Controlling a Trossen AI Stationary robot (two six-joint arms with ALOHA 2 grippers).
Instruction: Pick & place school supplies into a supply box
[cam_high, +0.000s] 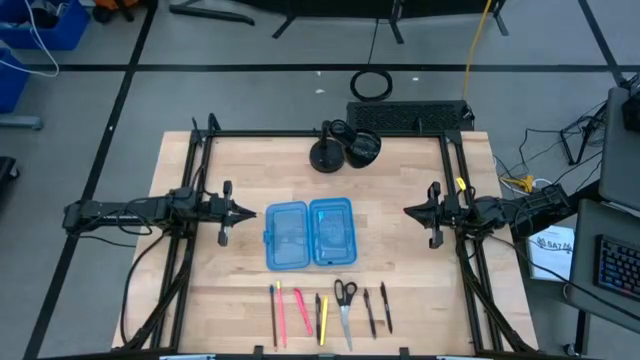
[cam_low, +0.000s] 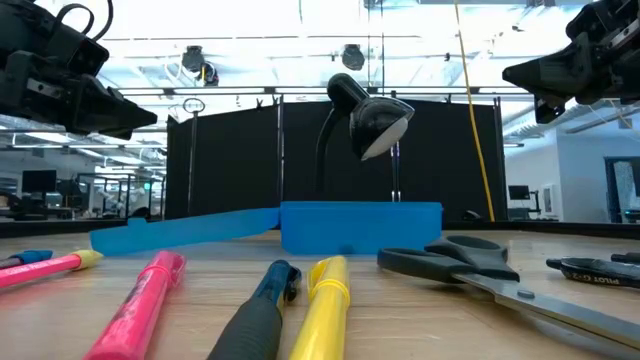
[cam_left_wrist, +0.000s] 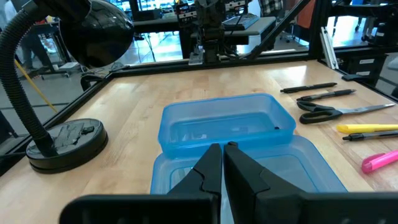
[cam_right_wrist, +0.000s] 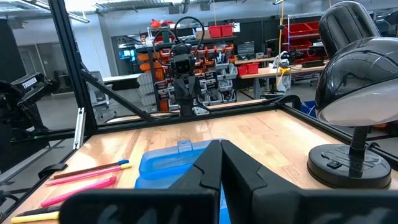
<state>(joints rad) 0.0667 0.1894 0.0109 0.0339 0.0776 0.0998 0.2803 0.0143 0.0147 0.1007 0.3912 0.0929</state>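
Nearest the table's front edge, a row of school supplies: a dark pencil (cam_high: 273, 315), a pink-red and yellow pen (cam_high: 281, 314), a pink marker (cam_high: 301, 311), a black pen (cam_high: 318, 315) beside a yellow marker (cam_high: 324, 318), black-handled scissors (cam_high: 345, 305) with silver blades pointing toward the front edge, then two more black pens (cam_high: 369, 311) (cam_high: 386, 306). All lying flat, roughly parallel, none touching a gripper.

Just behind the row, at mid-table, the supply box (cam_high: 308, 233): translucent blue, hinged open, both halves lying side by side and showing nothing inside.

Level with the box, on either side and raised above the table: left gripper (cam_high: 247, 212) just beside the box's left half, fingers pressed together, holding nothing; right gripper (cam_high: 409, 210) a little farther off the box's right half, fingers likewise closed and bare. Pens and scissors well apart from both, nearer the front edge than either gripper.

Farther back, a black desk lamp (cam_high: 345, 146) with round base and bent neck, near the table's rear edge.
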